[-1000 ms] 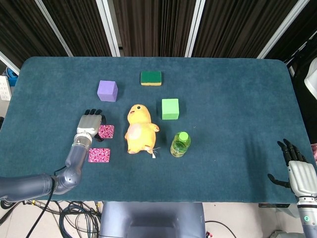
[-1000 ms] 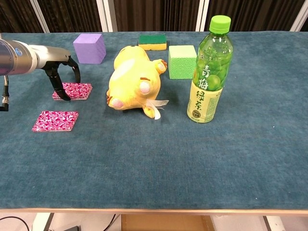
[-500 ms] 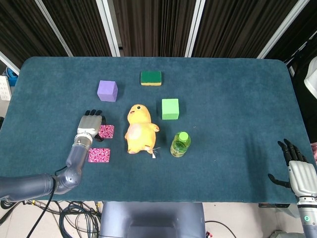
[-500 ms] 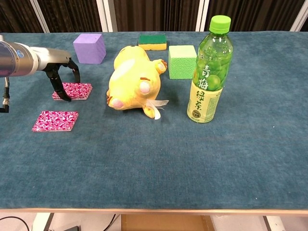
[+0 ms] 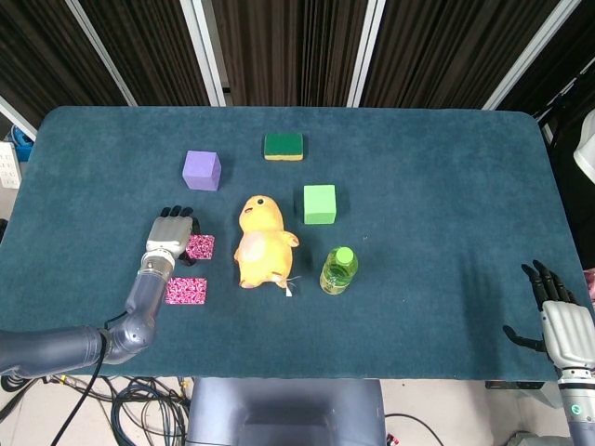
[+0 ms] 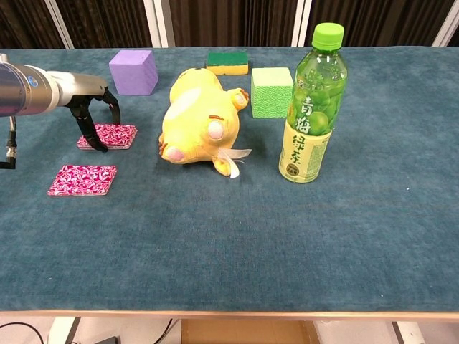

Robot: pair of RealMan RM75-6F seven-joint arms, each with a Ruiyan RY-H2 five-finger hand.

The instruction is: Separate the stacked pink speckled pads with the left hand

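Lingering left hand (image 6: 92, 113) over far pad (image 6: 109, 135).

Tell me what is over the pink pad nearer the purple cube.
The left hand arches over the far pink pad, a fingertip at its left edge. Whether another pad lies beneath it is hidden. The near pink pad lies apart, uncovered.

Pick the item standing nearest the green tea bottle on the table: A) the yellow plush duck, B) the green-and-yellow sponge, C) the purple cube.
A: the yellow plush duck lies right beside the green tea bottle, while the purple cube and the green-and-yellow sponge sit farther back.
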